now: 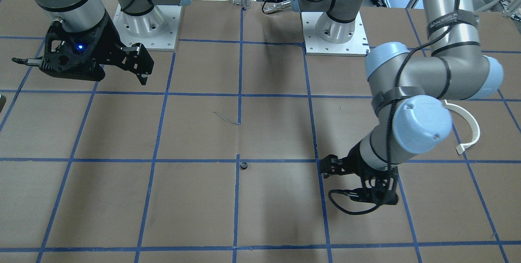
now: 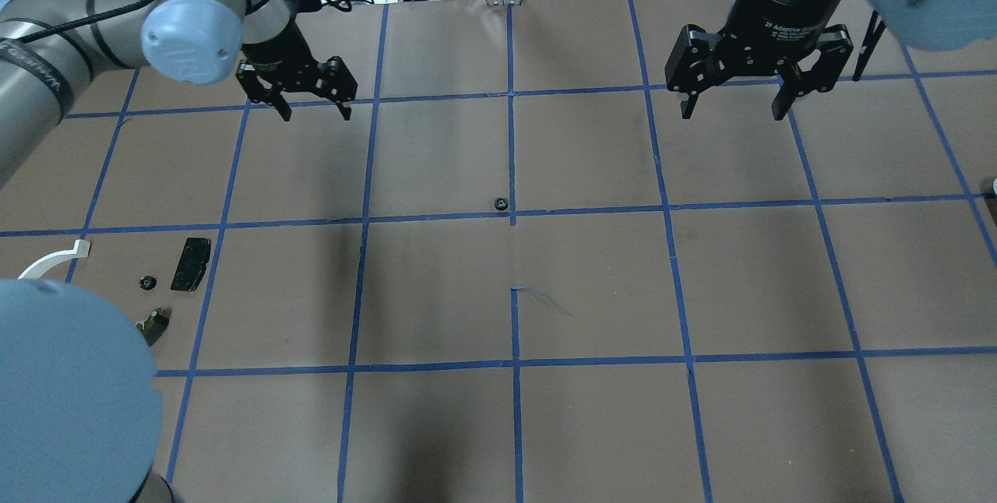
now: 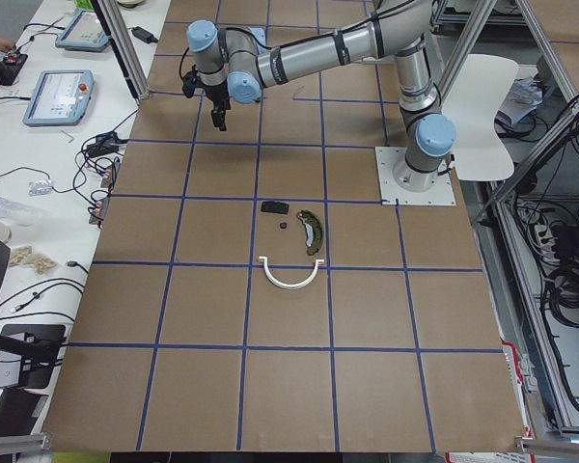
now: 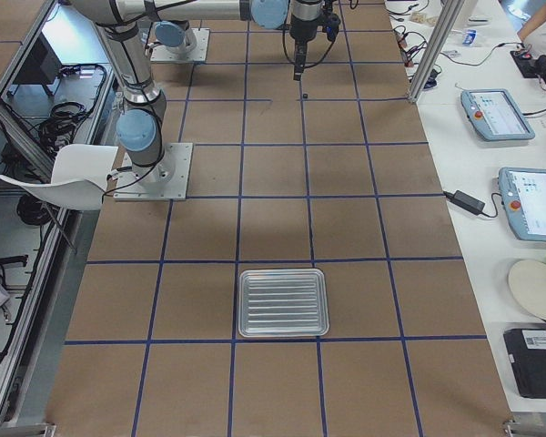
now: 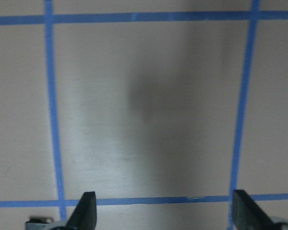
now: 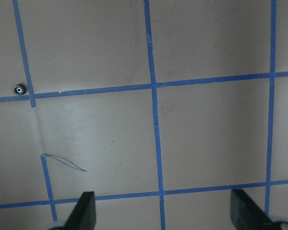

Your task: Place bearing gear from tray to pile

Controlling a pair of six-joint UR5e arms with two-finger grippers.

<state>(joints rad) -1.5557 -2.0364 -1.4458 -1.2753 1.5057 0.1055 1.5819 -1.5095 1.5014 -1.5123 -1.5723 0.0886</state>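
1. Bearing gear (image 2: 501, 204), small, dark and toothed, lay flat on the brown desk (image 2: 592, 285) near the middle. It sat just beside a crossing of the blue tape lines (image 2: 662, 209), and neither end effector touched it.
2. The gear was well apart from the tray (image 4: 283, 302). This ribbed metal tray sat at the end of the desk on the robot's right and showed whole only in the exterior right view.
3. The gear was also well apart from the pile, which lay on the robot's left side of the desk. The pile held an olive-yellow brake shoe (image 3: 314, 230), a black pad (image 2: 191, 263) and a long white strip (image 3: 289, 276) bent in an arc.
4. A second small dark round part (image 2: 146, 283) sat among them, between the pad and the shoe.
5. The left end effector (image 2: 309, 102) hovered above bare desk, farther from the robot's base than the pile and off to one side of the gear. Its fingers (image 5: 86, 211) were spread wide, and only desk and tape showed between them.
6. The right end effector (image 2: 732, 110) hung high over the robot's right half of the desk. Its jaws were likewise wide apart and held nothing.
7. In the right wrist view the gear showed near the left edge, far from the fingertips.
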